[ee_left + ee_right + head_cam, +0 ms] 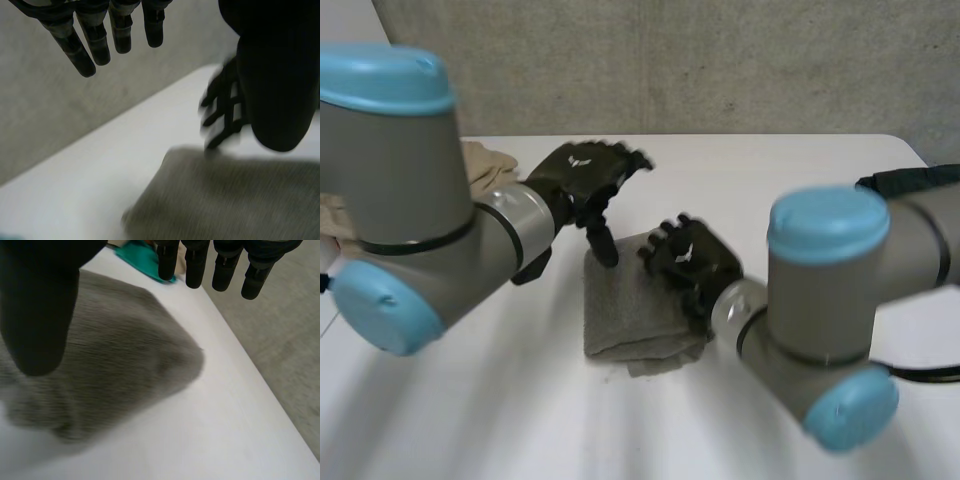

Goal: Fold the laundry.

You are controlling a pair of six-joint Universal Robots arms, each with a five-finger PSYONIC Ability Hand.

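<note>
one folded grey towel (630, 305), left hand (585, 175), right hand (690, 260) nearby

The grey towel (632, 310) in the middle of the counter (770, 170) is soft, matt cloth with a fine ribbed weave, and the beige cloth (488, 165) at the far left looks matt and soft too. The counter is white and smooth with a faint sheen; the wall (720, 60) behind it is rough, matt concrete. The left hand (585, 172) and right hand (690, 260) look like matt black plastic, and the left arm (400, 170) and right arm (820, 300) are satin grey with smooth light-blue caps
</note>
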